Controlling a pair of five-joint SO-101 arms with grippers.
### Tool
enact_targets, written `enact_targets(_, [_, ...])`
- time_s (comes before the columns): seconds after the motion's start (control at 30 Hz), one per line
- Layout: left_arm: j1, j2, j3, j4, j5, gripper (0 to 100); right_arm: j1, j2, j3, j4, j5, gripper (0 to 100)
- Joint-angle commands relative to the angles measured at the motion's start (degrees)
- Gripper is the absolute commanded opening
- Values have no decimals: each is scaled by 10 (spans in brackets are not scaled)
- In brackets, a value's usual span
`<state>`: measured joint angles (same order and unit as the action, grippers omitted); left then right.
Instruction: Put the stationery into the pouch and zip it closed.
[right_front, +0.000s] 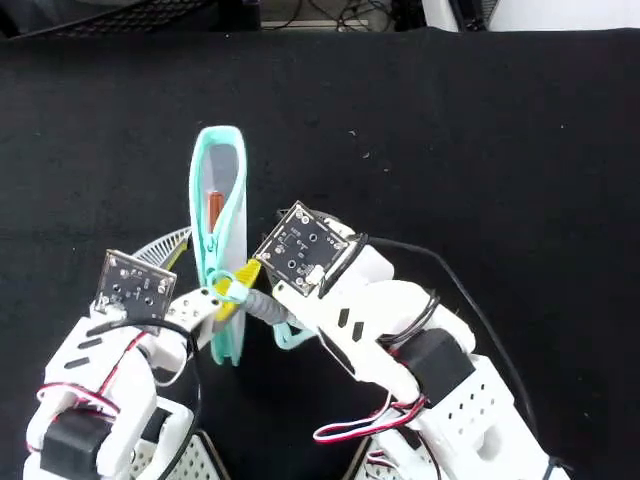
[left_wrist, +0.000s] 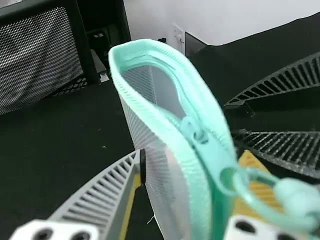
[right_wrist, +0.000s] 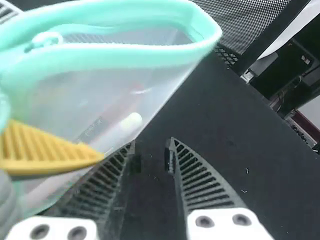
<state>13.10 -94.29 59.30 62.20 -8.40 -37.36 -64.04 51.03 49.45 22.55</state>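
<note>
A clear pouch (right_front: 222, 215) with mint-green zip trim is held on edge above the black table. Its far end gapes open, and a brown pen (right_front: 215, 205) lies inside. My left gripper (left_wrist: 192, 157) is closing on the pouch's (left_wrist: 165, 125) near end, one grey finger (left_wrist: 107, 197) and one yellow finger (left_wrist: 252, 172) on either side. The zip slider (left_wrist: 200, 137) and its looped pull (left_wrist: 280, 197) sit right by that grip. Alongside the pouch (right_wrist: 100, 85), my right gripper (right_wrist: 151, 147) is narrowly open with nothing between its fingers. A white stick (right_wrist: 122, 126) shows through the pouch wall.
The black cloth (right_front: 450, 130) covers the table, with free room beyond and to the right of the pouch. A black cable (right_front: 455, 275) trails from the right arm. White perforated base plates (right_front: 205, 460) lie at the near edge.
</note>
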Motion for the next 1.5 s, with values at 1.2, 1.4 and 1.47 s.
enact_targets(1.2, [68,7,61,-99,-13,55,-172,0,-211,158,-102,194])
enact_targets(1.4, [69,7,61,-99,-13,55,-169,0,-181,126,-98,193])
enact_targets(1.47, [69,7,61,-98,-13,55,-168,0,-174,113,-98,166])
